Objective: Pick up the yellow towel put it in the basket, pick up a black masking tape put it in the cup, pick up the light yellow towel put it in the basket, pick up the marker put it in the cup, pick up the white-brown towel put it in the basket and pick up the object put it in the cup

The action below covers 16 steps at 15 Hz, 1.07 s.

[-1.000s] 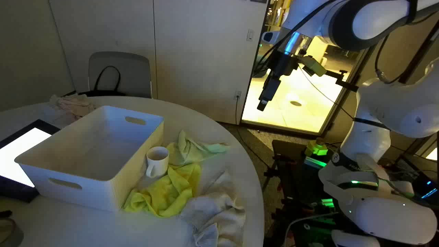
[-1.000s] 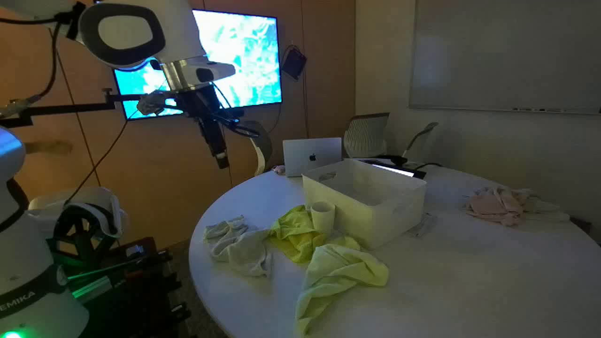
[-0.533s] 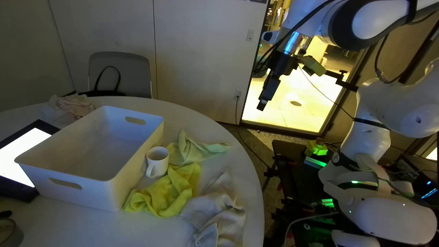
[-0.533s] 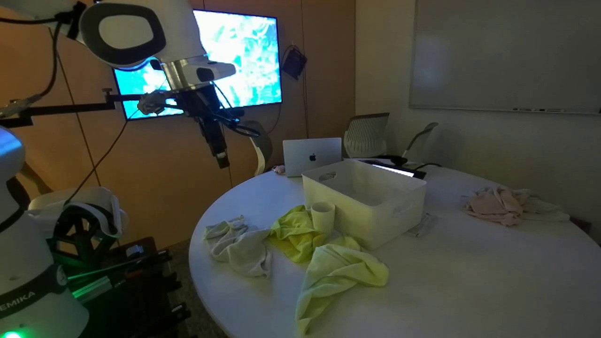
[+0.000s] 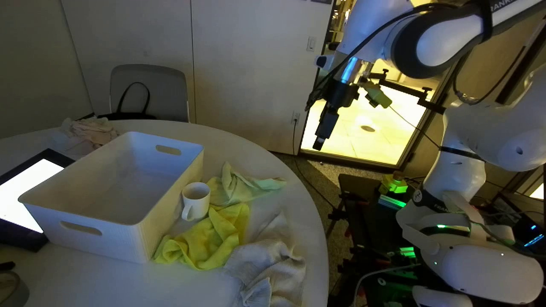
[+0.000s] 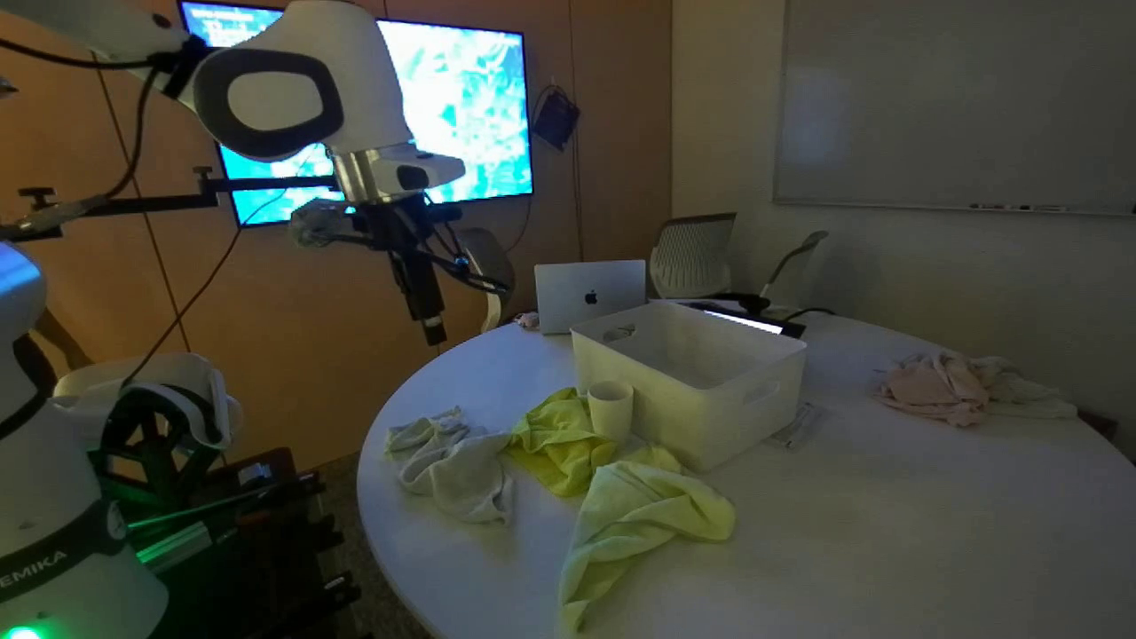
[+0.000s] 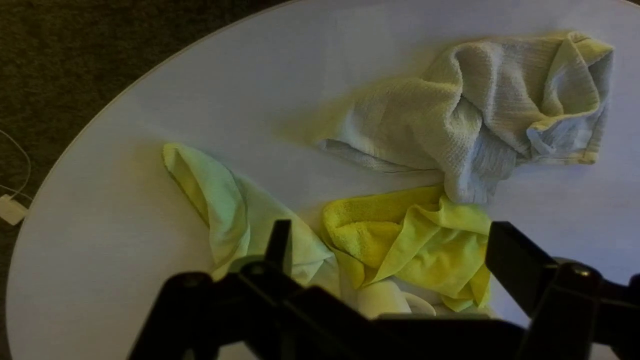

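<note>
The hand point(image 6: 435, 332) has dipped a little toward the counter point(image 6: 896, 532), spread wide and empty. The bright yellow towel point(image 7: 420, 245) lies lower and farther out, beside the white mug point(image 5: 196, 204).

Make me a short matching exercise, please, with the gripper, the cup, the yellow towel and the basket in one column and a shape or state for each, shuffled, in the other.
Things
1. gripper
2. cup
3. yellow towel
4. basket

Shapes and states
A. crumpled on the table
B. large and rectangular, with slots cut in two walls
C. open, in the air, holding nothing
D. small and upright, with a curved handle

Right pairs: 1-C, 2-D, 3-A, 4-B.
</note>
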### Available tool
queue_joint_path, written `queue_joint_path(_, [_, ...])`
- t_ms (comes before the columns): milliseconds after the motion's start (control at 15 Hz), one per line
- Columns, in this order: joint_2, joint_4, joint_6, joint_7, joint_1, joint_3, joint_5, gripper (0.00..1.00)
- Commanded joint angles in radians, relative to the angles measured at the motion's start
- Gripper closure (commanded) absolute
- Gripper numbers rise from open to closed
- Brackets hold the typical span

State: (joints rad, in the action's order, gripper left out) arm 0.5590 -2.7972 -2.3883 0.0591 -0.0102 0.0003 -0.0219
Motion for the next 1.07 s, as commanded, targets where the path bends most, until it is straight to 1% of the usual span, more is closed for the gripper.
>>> queue_joint_path(0, [-0.153, 0.001, -0.147, -0.01, -0.031, 0.018, -0.024, 0.0])
queue_joint_path(133, [-0.255, 0.001, -0.248, 0.006, -0.053, 0.038, -0.032, 0.0])
queue_joint_path(200, [-0.304, 0.001, -0.289, -0.003, -0.075, 0.039, -0.052, 0.0])
queue_joint_path(400, [-0.471, 0.0, -0.441, -0.001, -0.118, 0.076, -0.077, 0.0])
queue_joint_path(667, [-0.639, 0.001, -0.563, 0.005, -0.133, 0.113, -0.072, 0.0])
queue_joint_path(800, [-0.697, 0.004, -0.615, 0.005, -0.126, 0.113, -0.05, 0.0])
queue_joint_path(1000, [-0.78, 0.025, -0.7, 0.023, -0.137, 0.061, 0.023, 0.0])
